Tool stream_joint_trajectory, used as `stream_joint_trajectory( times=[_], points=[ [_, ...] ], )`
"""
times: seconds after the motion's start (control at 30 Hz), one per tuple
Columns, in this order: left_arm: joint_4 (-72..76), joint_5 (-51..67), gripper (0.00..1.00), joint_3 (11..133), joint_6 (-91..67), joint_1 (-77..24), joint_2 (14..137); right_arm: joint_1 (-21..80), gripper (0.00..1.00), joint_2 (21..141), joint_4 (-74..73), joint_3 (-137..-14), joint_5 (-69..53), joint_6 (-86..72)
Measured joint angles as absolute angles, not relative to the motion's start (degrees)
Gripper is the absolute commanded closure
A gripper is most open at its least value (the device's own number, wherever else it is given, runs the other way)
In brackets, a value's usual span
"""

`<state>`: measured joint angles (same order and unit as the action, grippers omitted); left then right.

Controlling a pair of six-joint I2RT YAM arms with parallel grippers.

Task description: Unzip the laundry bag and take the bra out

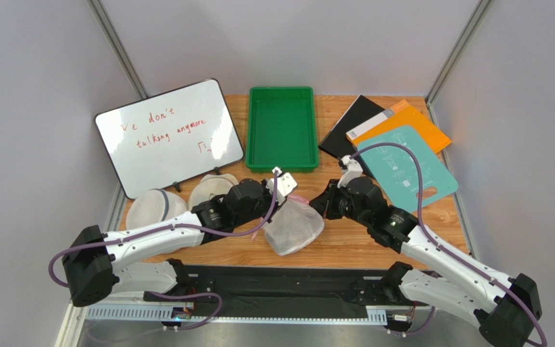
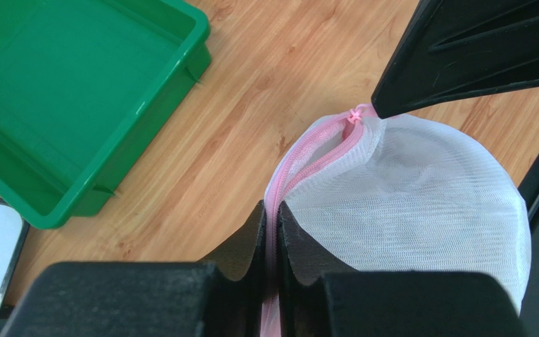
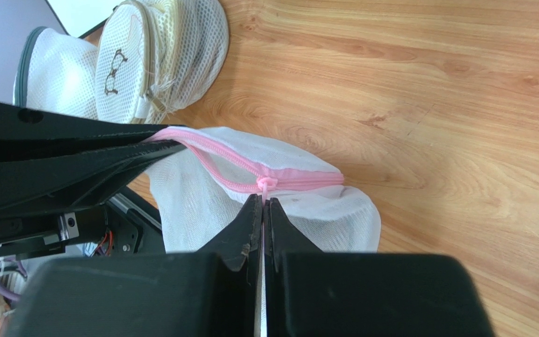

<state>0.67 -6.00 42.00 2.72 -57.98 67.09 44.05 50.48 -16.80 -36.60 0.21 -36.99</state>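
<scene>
The unzipping step is under way, and nothing is coming out of the laundry bag (image 1: 293, 230) yet. The left gripper (image 2: 272, 210) is clamping the bag's pink trim, with the strip running straight in between its closed fingers (image 2: 248, 242). The white mesh dome is bulging out just ahead of that gripper and to one side of it. The right gripper (image 3: 262, 203) is pinching the little pink zipper pull (image 3: 264, 184) right at its fingertips, with no gap showing between them.

The zipper (image 3: 216, 158) is stretching from the pull across to the left gripper, and its two edges are looking parted along that run. So I am judging the bag to be partly unzipped. The two grippers are holding the bag between them over the wooden table (image 3: 427, 105). I cannot tell whether its underside is resting on the wood.

The bra is not showing in any view. It is presumably lying inside, hidden by the mesh.

The next move is probably asking the right gripper to draw the pull along the pink track away from the left gripper. The left grip needs to be holding the trim taut so the fabric is not bunching or slipping free.
</scene>
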Motion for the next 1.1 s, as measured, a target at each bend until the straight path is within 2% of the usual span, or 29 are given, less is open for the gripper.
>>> stream_joint_trajectory(
  times=[0.03,0.13,0.2,0.43,0.77,0.97,1.07,1.1],
  points=[
    [0.47,-5.91,0.48,41.82,2.74,-57.98,67.02,44.05,1.0,50.43,-16.58,-36.34,-0.3,-37.06],
    [-1.08,-4.54,0.24,40.36,1.65,-57.98,65.6,44.16,1.0,49.5,-15.44,-33.98,-2.26,-37.78],
    [-2.44,-2.7,0.16,38.39,0.23,-57.95,62.89,44.58,1.0,48.21,-15.64,-32.42,-3.11,-38.22],
    [-5.06,4.54,0.14,38.5,-3.42,-58.08,56.53,46.68,1.0,44.4,-16.03,-31.42,-4.58,-39.22],
    [-4.93,8.67,0.14,48.21,-6.2,-59.05,68.99,49.21,1.0,43.88,-16.19,-30.85,-4.58,-40.62],
    [-6.13,8.91,0.15,49.28,-7.2,-60.82,72.51,49.34,1.0,43.18,-16.75,-30.83,-4.32,-40.71],
    [-7.2,8.91,0.17,49.28,-7.57,-61.17,72.97,49.32,1.0,43.09,-16.99,-30.83,-3.86,-40.69],
    [-7.44,8.95,0.22,49.28,-7.73,-61.21,72.99,49.34,1.0,43.09,-17.02,-30.83,-3.68,-40.69]
  ],
)
